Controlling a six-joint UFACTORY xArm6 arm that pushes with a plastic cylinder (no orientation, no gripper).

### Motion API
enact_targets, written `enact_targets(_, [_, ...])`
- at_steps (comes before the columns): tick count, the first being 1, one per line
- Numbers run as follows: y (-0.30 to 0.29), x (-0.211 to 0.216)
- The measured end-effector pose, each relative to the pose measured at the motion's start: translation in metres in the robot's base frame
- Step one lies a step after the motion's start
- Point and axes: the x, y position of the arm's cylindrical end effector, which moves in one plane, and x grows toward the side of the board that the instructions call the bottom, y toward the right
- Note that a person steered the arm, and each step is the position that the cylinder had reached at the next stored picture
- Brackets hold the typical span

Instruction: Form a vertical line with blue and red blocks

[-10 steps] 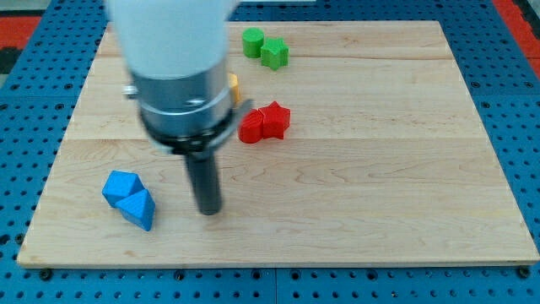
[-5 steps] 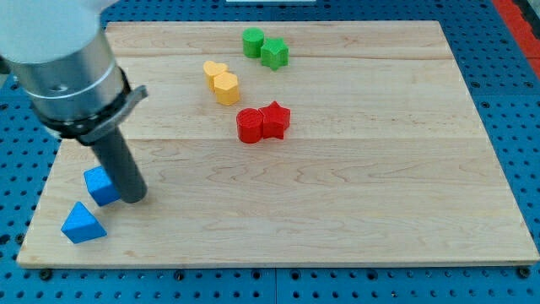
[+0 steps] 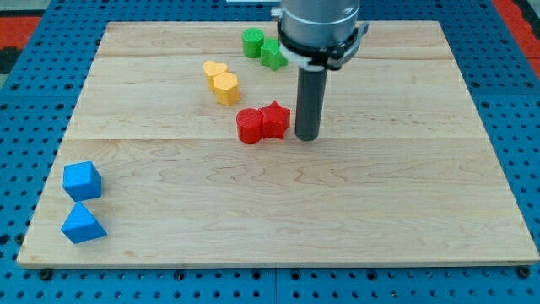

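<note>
My tip [image 3: 307,136] rests on the board just to the view's right of the red star block [image 3: 276,119], close to it. A red cylinder block [image 3: 250,126] touches the star on its left. A blue cube [image 3: 82,180] sits near the board's left edge, with a blue triangular block [image 3: 82,224] just below it, near the bottom left corner. The two blue blocks stand one above the other, far left of the red pair.
Two yellow blocks [image 3: 222,82] lie above and left of the red pair. Two green blocks [image 3: 262,47] lie near the view's top, partly behind the arm's body [image 3: 319,29]. The wooden board [image 3: 405,194] sits on a blue pegboard.
My tip has swung from beside the blue cube at the left to the right side of the red star. The blue cube has shifted left, now above the blue triangle.
</note>
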Motion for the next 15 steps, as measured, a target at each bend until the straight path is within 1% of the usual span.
enact_targets(1, [-0.053, -0.014])
enact_targets(3, [-0.207, -0.042])
enact_targets(4, [-0.235, -0.05])
enact_targets(5, [-0.224, -0.05])
enact_targets(6, [-0.18, -0.047])
enact_targets(7, [-0.175, -0.039])
enact_targets(8, [-0.188, -0.027])
enact_targets(10, [-0.26, -0.017])
enact_targets(11, [-0.273, -0.018])
enact_targets(12, [-0.223, -0.037])
enact_targets(13, [-0.216, -0.054])
enact_targets(14, [-0.216, -0.061])
enact_targets(15, [-0.236, -0.069])
